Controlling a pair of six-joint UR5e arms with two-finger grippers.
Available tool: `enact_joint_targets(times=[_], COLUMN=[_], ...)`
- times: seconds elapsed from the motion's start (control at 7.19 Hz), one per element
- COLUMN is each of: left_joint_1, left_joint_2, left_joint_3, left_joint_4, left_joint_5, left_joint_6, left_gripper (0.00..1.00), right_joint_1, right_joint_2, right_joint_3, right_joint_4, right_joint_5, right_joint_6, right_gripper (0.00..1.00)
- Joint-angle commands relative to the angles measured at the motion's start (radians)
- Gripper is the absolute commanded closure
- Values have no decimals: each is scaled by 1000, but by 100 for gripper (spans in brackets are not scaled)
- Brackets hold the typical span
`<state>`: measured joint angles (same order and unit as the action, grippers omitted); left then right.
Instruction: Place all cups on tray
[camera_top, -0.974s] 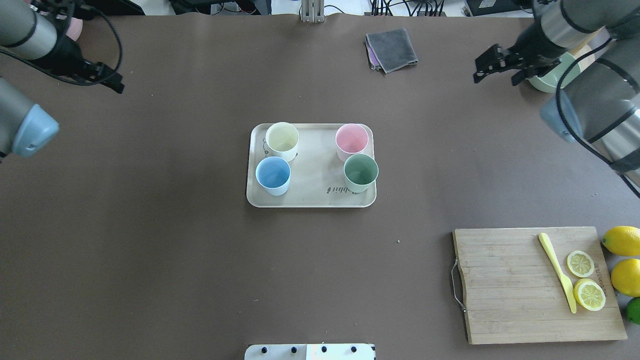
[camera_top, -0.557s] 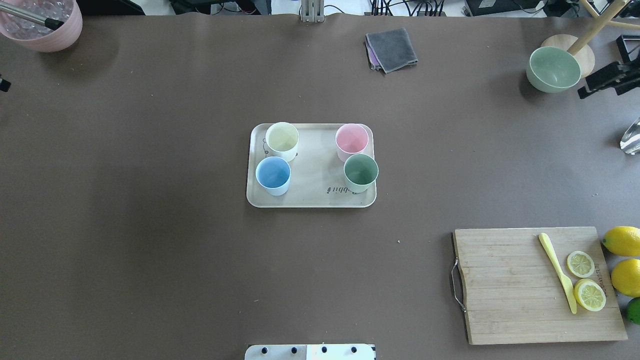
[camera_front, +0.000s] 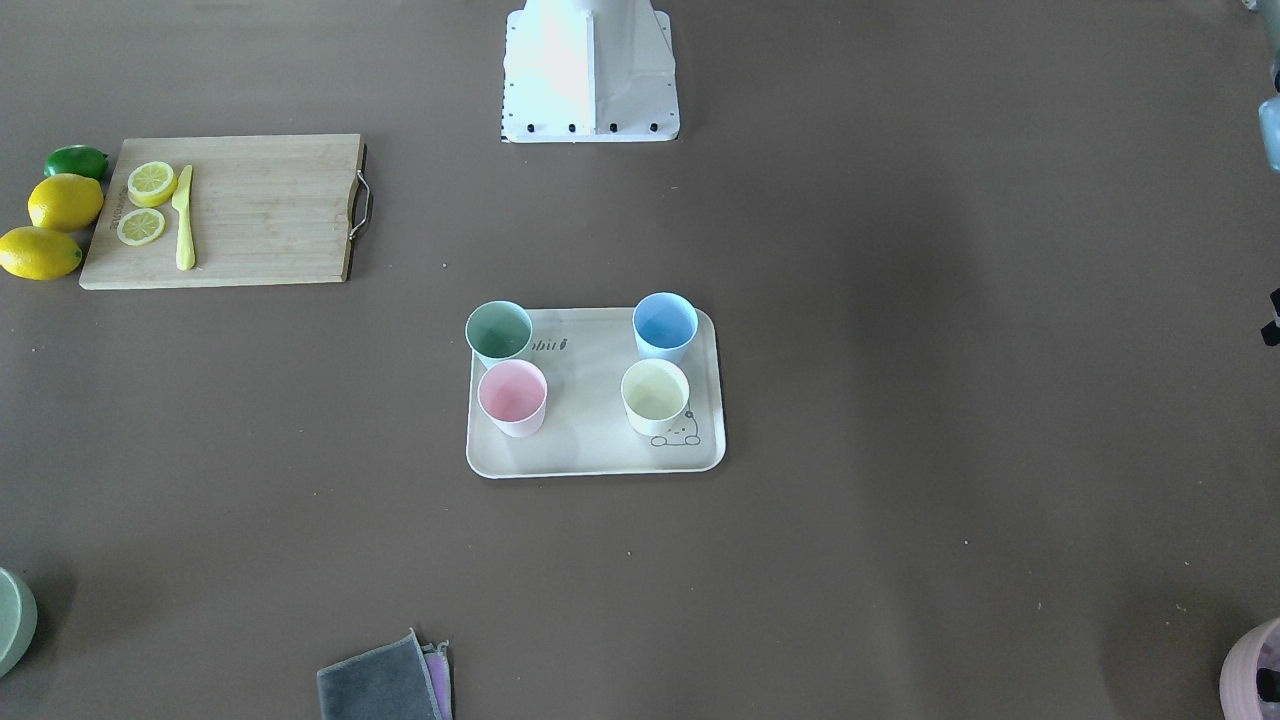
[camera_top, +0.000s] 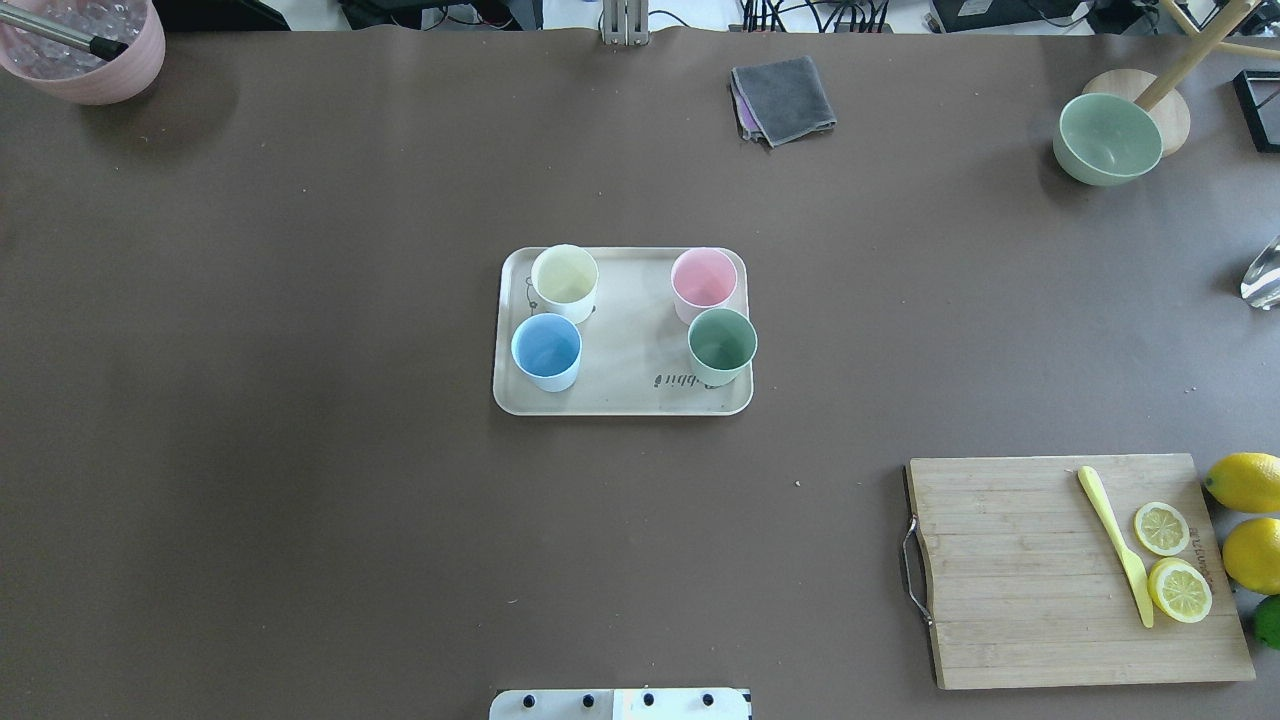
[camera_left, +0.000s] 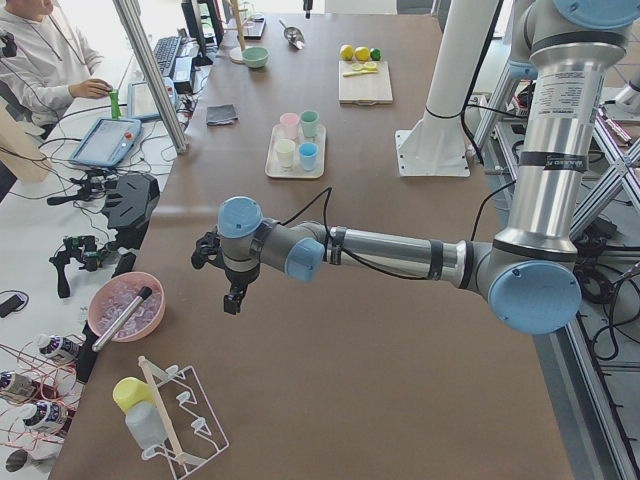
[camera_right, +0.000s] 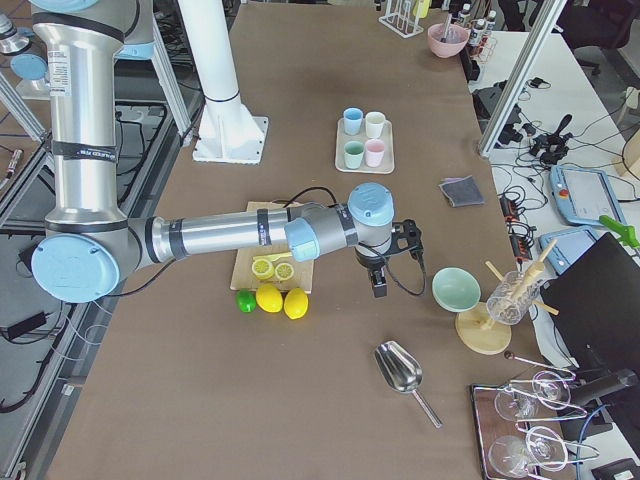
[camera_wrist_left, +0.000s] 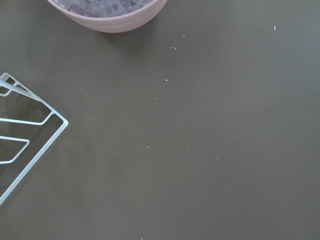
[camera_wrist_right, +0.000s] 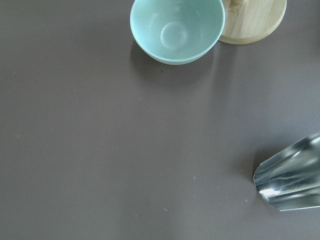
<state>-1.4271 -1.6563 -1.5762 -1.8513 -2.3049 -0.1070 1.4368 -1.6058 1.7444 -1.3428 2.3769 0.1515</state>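
Observation:
The cream tray (camera_top: 630, 330) lies mid-table with all four cups standing upright on it: pale yellow (camera_top: 564, 277), light blue (camera_top: 546, 347), pink (camera_top: 703, 277) and mint green (camera_top: 721, 340). The front-facing view shows the same tray (camera_front: 590, 440) and cups. My left gripper (camera_left: 232, 295) hangs over bare table near the pink ice bowl, far from the tray. My right gripper (camera_right: 379, 283) hangs near the green bowl, also far from it. Both show only in side views, and both are open. Neither wrist view shows fingers.
A wooden cutting board (camera_top: 1050, 600) with lemon slices and a yellow knife lies near the right, with whole lemons beside it. A green bowl (camera_top: 1107, 135), a grey cloth (camera_top: 785, 98) and a pink ice bowl (camera_top: 85, 50) stand at the far side. A metal scoop (camera_wrist_right: 290, 180) and a wire rack (camera_wrist_left: 20, 130) are nearby.
Both arms have swung outward and left the overhead view, the left toward the left table end, the right toward the right end. The tray and the cups have not moved.

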Motion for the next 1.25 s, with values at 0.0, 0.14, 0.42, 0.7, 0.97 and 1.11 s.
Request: enact_joint_targets(times=[0.0, 0.14, 0.42, 0.7, 0.97, 1.11], left_joint_1=[2, 2, -1, 2, 5, 5], left_joint_2=[85, 111, 127, 119, 86, 66], left_joint_3=[-53, -68, -73, -70, -111, -120], left_joint_4=[-99, -158, -151, -125, 24, 41], left_joint_5=[41, 33, -32, -67, -65, -65], left_joint_6=[-6, -10, -11, -11, -10, -10], left_gripper=[2, 1, 2, 2, 2, 1], right_joint_1=[1, 1, 1, -1, -1, -4], right_joint_2=[0, 0, -2, -17, -25, -20], right_joint_3=[1, -5, -8, -11, -9, -22], right_joint_4=[5, 7, 10, 10, 8, -1], right_joint_5=[-2, -2, -10, -33, -94, -100], right_joint_6=[12, 14, 2, 5, 3, 5], right_gripper=[0, 0, 0, 0, 0, 0])
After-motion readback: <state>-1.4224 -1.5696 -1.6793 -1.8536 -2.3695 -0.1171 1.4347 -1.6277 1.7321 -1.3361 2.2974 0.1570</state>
